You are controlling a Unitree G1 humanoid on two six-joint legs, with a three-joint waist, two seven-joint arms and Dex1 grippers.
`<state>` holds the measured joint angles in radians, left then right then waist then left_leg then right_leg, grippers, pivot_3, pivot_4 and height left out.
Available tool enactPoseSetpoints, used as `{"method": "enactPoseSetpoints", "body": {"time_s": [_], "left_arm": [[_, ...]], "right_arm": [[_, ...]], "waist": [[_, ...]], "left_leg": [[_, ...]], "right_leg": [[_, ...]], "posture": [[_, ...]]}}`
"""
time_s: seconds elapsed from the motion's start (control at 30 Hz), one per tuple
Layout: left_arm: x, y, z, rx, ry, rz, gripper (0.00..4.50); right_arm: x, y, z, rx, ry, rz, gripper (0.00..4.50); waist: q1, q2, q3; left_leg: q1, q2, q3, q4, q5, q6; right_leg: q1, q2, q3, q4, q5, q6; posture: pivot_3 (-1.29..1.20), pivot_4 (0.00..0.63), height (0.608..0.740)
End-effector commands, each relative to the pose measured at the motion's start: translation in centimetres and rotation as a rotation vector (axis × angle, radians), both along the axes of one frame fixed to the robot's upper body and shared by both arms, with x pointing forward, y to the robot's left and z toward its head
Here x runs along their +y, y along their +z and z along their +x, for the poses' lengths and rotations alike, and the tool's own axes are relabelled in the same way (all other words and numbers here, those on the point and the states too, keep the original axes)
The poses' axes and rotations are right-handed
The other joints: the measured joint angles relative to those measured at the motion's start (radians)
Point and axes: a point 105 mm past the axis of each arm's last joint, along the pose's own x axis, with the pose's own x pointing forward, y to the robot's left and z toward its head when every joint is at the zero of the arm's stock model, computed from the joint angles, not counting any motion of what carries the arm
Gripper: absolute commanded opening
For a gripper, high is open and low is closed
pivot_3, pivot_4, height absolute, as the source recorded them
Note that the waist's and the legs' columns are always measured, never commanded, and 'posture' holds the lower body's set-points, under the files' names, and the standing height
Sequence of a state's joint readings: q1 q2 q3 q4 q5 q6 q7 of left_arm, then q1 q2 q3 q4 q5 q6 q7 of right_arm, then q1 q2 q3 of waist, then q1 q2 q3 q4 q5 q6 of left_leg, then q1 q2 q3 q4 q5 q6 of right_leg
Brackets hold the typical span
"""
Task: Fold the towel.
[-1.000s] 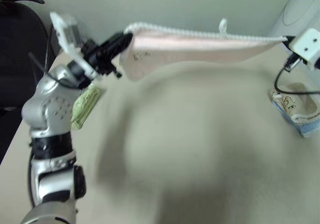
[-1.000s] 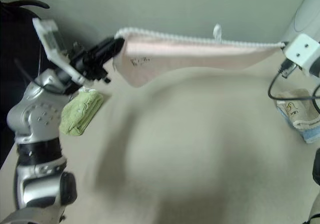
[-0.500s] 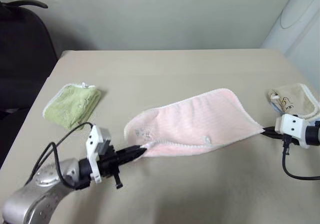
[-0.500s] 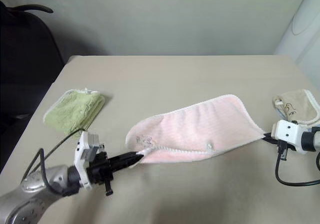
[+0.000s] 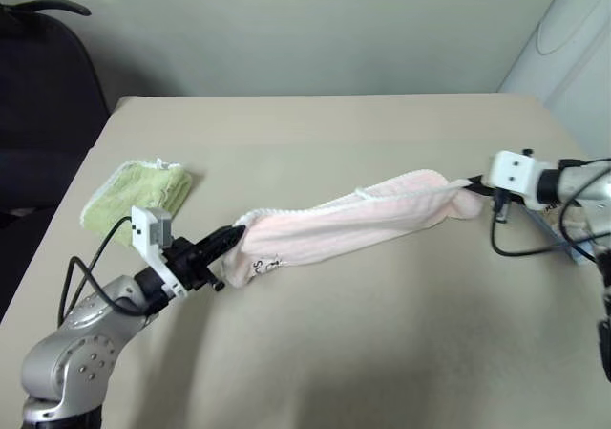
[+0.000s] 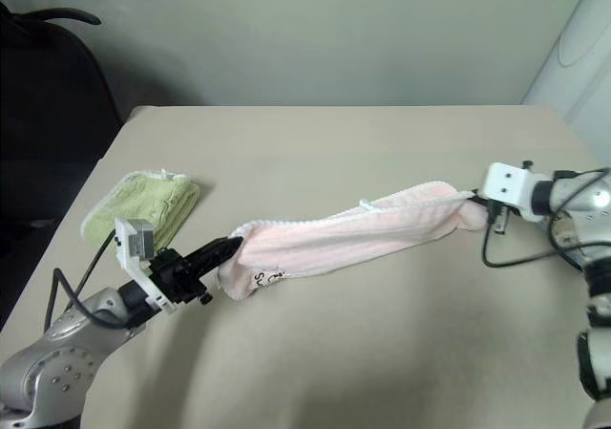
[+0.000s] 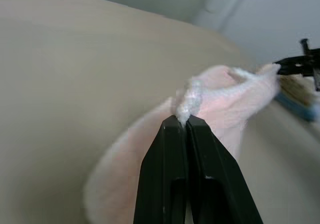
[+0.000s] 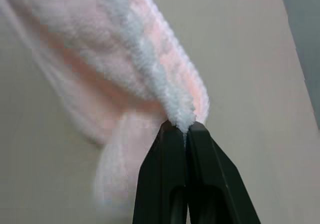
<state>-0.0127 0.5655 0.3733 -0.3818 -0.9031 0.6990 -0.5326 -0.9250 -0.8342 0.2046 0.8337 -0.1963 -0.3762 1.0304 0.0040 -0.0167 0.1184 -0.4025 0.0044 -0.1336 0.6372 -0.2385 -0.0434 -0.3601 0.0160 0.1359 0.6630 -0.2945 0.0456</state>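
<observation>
Left gripper (image 5: 232, 237) pinching towel (image 5: 353, 217) edging | right gripper (image 5: 473, 186) likewise | risk: thin corded hold slips under tension, corner drops, fold skews

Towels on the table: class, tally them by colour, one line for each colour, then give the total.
Pink towel, stretched between the left gripper and the right gripper: 1
Light green towel, folded, by the table's left edge: 1
Beige towel, mostly hidden behind the right arm: 1
Blue towel, under the beige one: 1
Total: 4
</observation>
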Motion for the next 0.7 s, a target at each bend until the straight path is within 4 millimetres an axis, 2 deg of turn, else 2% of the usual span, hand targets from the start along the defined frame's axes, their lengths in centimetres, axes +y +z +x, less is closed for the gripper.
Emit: {"method": "enactPoseSetpoints", "body": {"time_s": [0.03, 0.17, 0.43, 0.57, 0.67, 0.7], "left_arm": [[0.0, -0.7, 1.0, -0.006, 0.051, 0.074, 0.04], [0.1, -2.3, 1.9, 0.025, 0.088, 0.149, 0.04], [-0.1, -4.1, 1.4, 0.055, 0.095, 0.178, 0.04], [0.2, -4.8, 1.3, 0.073, 0.103, 0.204, 0.00], [0.7, -5.2, 1.6, 0.085, 0.128, 0.210, 0.72], [0.8, -5.2, 1.6, 0.084, 0.131, 0.209, 1.09]], "right_arm": [[0.5, 0.3, 2.0, -0.068, -0.033, -0.088, 0.00], [1.7, 0.2, 3.6, -0.124, -0.053, -0.141, 0.00], [2.4, 0.6, 4.8, -0.257, -0.063, -0.235, 0.00], [2.4, 0.3, 5.0, -0.276, -0.063, -0.266, 0.93], [2.3, 0.2, 5.0, -0.292, -0.055, -0.287, 1.94], [2.3, 0.3, 5.0, -0.301, -0.054, -0.295, 2.35]], "waist": [[0.000, 0.000, 0.000], [0.000, 0.000, 0.000], [-0.001, 0.000, 0.000], [-0.001, 0.000, 0.000], [-0.001, 0.000, 0.000], [-0.001, 0.000, 0.000]], "left_leg": [[0.000, 0.000, 0.000, 0.000, 0.000, 0.000], [-0.002, 0.000, -0.001, -0.001, -0.002, 0.003], [-0.004, 0.000, -0.001, -0.001, -0.002, 0.003], [-0.004, 0.000, -0.001, -0.002, -0.003, 0.005], [-0.005, 0.000, 0.000, -0.002, -0.003, 0.005], [-0.005, 0.001, 0.000, -0.003, -0.003, 0.005]], "right_leg": [[0.000, 0.000, 0.000, 0.000, 0.000, 0.000], [-0.002, 0.000, -0.001, -0.001, 0.000, -0.001], [-0.003, -0.001, -0.002, -0.001, 0.001, -0.003], [-0.004, -0.001, -0.002, -0.001, 0.002, -0.003], [-0.005, -0.001, -0.002, -0.001, 0.002, -0.003], [-0.006, -0.001, -0.002, -0.001, 0.002, -0.004]], "posture": [[0.00, 0.150, 0.740], [0.00, 0.150, 0.740], [0.00, 0.150, 0.740], [0.00, 0.150, 0.740], [0.00, 0.150, 0.740], [0.00, 0.150, 0.740]]}}
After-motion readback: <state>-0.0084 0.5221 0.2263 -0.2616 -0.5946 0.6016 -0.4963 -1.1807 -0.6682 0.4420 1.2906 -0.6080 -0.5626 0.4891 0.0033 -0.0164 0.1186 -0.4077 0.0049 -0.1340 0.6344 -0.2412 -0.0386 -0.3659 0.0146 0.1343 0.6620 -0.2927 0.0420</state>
